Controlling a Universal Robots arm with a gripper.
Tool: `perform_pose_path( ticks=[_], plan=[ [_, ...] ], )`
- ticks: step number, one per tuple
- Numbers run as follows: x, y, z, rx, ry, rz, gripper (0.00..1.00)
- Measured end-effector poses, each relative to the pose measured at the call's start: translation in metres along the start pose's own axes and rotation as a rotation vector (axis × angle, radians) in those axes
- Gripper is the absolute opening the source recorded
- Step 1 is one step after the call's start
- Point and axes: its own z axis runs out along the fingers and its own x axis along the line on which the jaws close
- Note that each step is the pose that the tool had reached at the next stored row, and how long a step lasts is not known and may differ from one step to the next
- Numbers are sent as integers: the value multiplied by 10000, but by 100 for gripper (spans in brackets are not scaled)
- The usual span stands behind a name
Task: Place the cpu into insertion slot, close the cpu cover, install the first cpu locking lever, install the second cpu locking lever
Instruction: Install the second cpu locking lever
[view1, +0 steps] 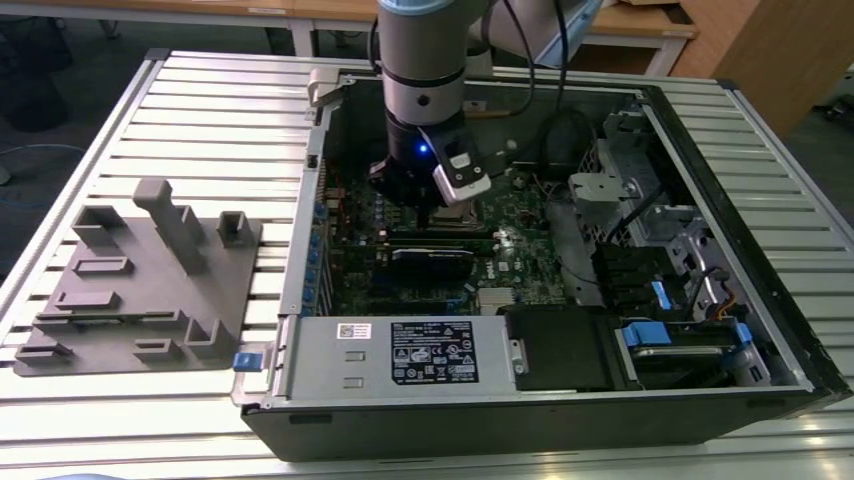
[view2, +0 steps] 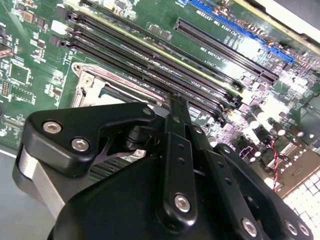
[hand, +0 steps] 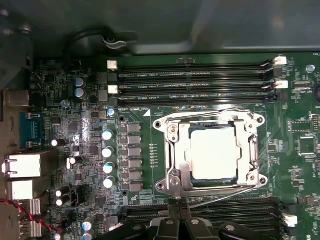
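1. A grey moulded fixture tray (view1: 140, 285) lies on the slatted counter (view1: 200, 110), well apart from the computer case (view1: 561, 400) toward the exterior view's left.
2. The open computer case rests on the same counter, with its green motherboard (view1: 521, 225) exposed inside.
3. The robot arm (view1: 424, 70) reaches down into the case, and the tool (view1: 430, 205) hangs just above the motherboard near the case's middle.
4. In the first wrist view, the cpu (hand: 212, 152) sits flat inside the insertion slot (hand: 209, 152), its pale metal top showing.
5. The cpu cover (hand: 247, 150) lies closed down around the cpu, framing it on all sides.
6. Thin wire locking levers (hand: 210, 114) run along the edges of the insertion slot, close to the long black memory slots (hand: 195, 80).
7. In both wrist views, the tool's black fingers (hand: 178, 215) are drawn together into a narrow point, holding nothing, just beside the insertion slot's edge (view2: 92, 82).
8. A blue-tabbed drive bay (view1: 681, 335) sits in the case toward the exterior view's right.
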Motion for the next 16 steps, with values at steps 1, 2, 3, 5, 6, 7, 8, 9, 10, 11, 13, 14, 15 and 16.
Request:
perform_pose_path(
  ticks=[1,2,3,5,6,7,8,9,10,11,13,14,15,16],
  plan=[
    [6,0,5,-1,-1,1,11],
    [10,0,10,-2,-1,2,11],
    [13,-1,15,-1,0,1,11],
    [17,-1,19,1,1,2,11],
    [18,-1,19,1,1,2,11],
    [18,-1,19,2,1,2,11],
    [19,-1,20,0,0,3,11],
    [19,1,21,-2,-1,4,11],
    [19,4,21,-2,-1,4,11],
    [19,6,21,-1,-1,4,11],
    [19,11,21,-1,-1,3,11],
    [19,11,21,-2,-1,2,11],
    [19,11,21,-4,0,3,11],
    [20,12,22,-8,1,3,11]
  ],
)
